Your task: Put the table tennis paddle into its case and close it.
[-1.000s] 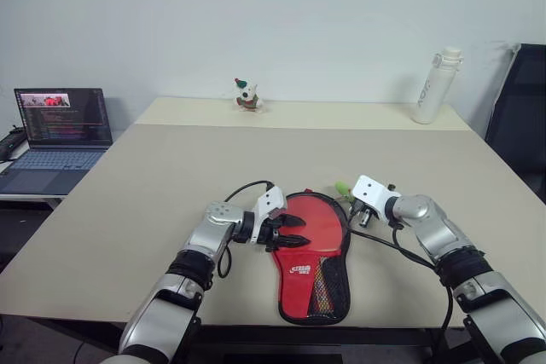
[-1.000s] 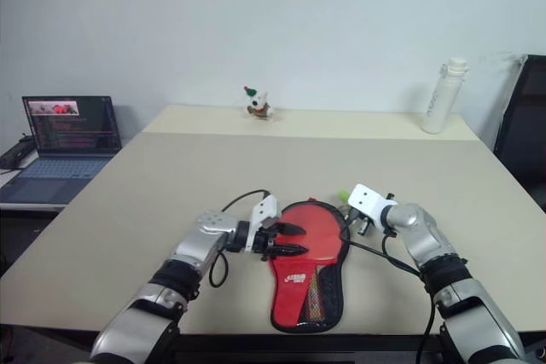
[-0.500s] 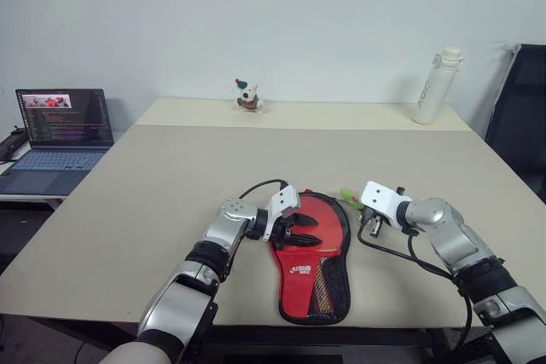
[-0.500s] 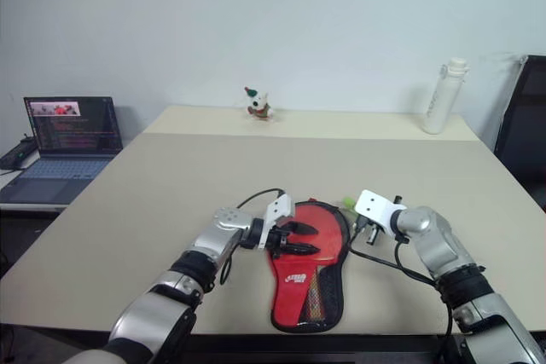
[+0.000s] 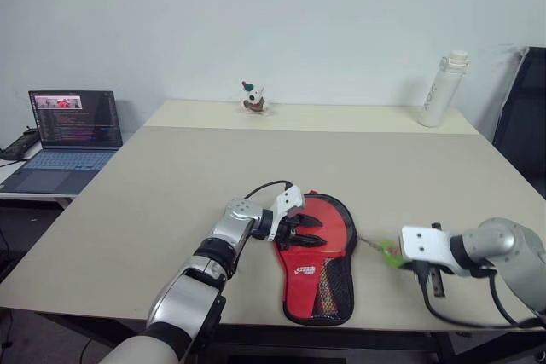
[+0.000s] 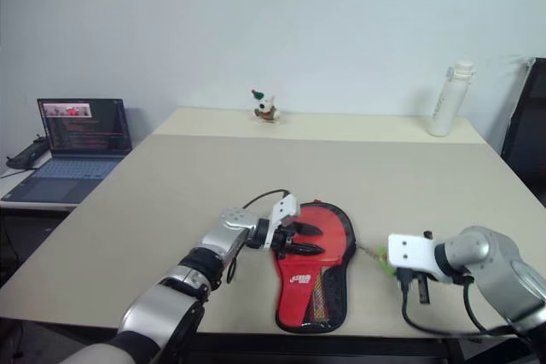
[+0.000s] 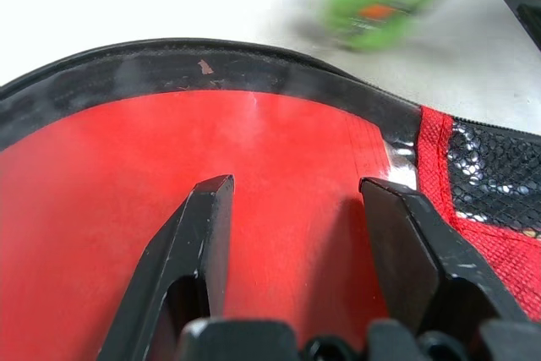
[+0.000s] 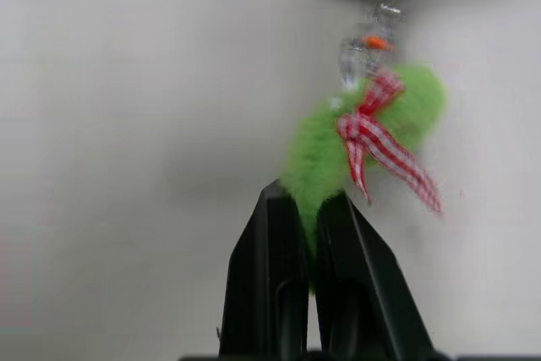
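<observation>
Red case (image 5: 317, 236) with black mesh and edging, fuzzy green charm (image 8: 355, 128) with red-white checked ribbon.

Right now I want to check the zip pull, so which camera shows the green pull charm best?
The right wrist view: the green pull charm hangs close-up, pinched in the right pincer. The head views show a small green spot beside the case; the left wrist view shows a blur.

Red case (image 5: 317, 253) flat on table, mesh pocket up, green pull charm (image 8: 355, 137) stretched rightward
</observation>
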